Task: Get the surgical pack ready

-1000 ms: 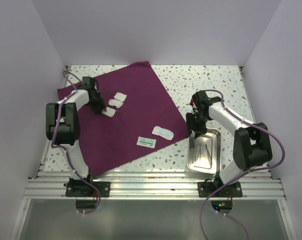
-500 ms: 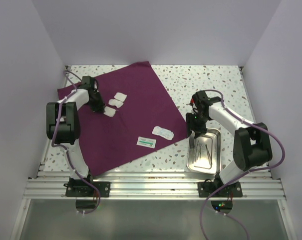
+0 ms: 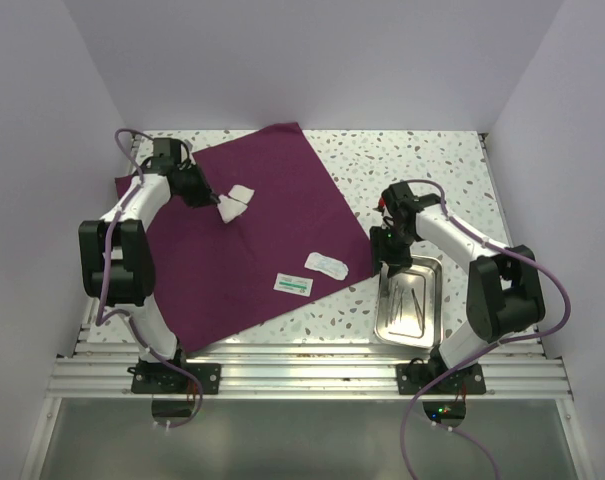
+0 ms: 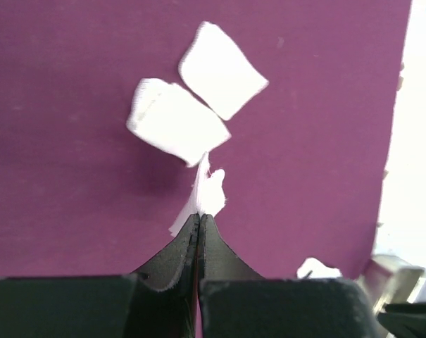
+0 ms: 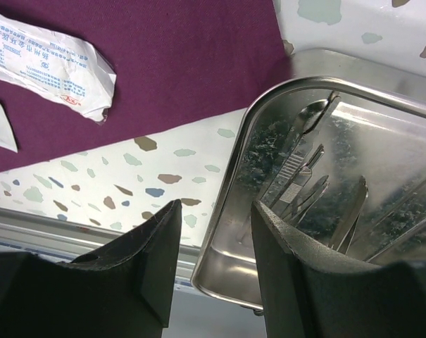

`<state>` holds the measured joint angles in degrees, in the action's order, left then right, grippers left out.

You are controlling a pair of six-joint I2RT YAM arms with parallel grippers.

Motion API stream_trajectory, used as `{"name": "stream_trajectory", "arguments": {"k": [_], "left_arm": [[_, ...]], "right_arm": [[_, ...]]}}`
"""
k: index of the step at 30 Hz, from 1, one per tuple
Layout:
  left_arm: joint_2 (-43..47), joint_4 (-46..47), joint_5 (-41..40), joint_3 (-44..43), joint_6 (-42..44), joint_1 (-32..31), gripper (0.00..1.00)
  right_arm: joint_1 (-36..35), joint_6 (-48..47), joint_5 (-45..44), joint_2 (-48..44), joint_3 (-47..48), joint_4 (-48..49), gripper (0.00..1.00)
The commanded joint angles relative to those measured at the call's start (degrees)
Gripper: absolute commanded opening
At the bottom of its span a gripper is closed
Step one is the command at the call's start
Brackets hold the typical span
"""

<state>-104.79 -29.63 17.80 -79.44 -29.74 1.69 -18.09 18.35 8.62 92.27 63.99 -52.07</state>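
The dark purple cloth [image 3: 252, 250] lies spread flat on the table. My left gripper [image 3: 213, 200] [image 4: 199, 217] is shut on the edge of a white gauze pad [image 4: 207, 190], which hangs lifted above the cloth [image 4: 72, 84]. Two more gauze pads [image 4: 176, 131] [image 4: 222, 68] lie flat just beyond it. My right gripper [image 3: 388, 262] [image 5: 216, 211] stands open with one finger on each side of the left rim of the steel tray [image 3: 429, 275] [image 5: 269, 98]. Thin metal instruments [image 5: 308, 176] lie inside the tray.
A white packet [image 3: 325, 264] [image 5: 51, 63] and a green-and-white packet [image 3: 293, 285] lie on the cloth's near right part. The tray sits on the speckled tabletop [image 3: 412, 170] near the front rail. White walls close in the left, back and right sides.
My left gripper has closed on the nearest gauze pad and lifted it, moving toward the back of the cloth. The right arm has stayed still.
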Motion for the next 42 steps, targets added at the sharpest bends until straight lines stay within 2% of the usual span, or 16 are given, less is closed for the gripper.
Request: {"name": "stream_trajectory", "arguments": {"k": [1,8,16,36,42], "left_arm": [[-0.85,4.39,6.53,-1.95,-4.18,-0.38,0.00],[-6.38,12.83,12.16,-3.17,-12.88,-0.20,0.00],[-11.31,16.97,12.52,-3.88,-17.90,1.03,0.00],[-13.24,15.30,11.29,-2.39,-15.79,3.93,0.00],[-13.95,12.58,8.57,-3.18,-14.65,3.93,0.00]], "right_arm": [[-0.19,-0.33,0.61,-0.60,0.61,0.40,0.48],[-0.28,-0.16,0.34,-0.51,0.79,0.22,0.48],[-0.19,-0.33,-0.10,-0.51,0.70,-0.04,0.48],[-0.28,-0.33,0.25,1.60,2.20,-0.04,0.48],[-0.28,-0.24,0.25,1.60,2.20,-0.13,0.48]]}}
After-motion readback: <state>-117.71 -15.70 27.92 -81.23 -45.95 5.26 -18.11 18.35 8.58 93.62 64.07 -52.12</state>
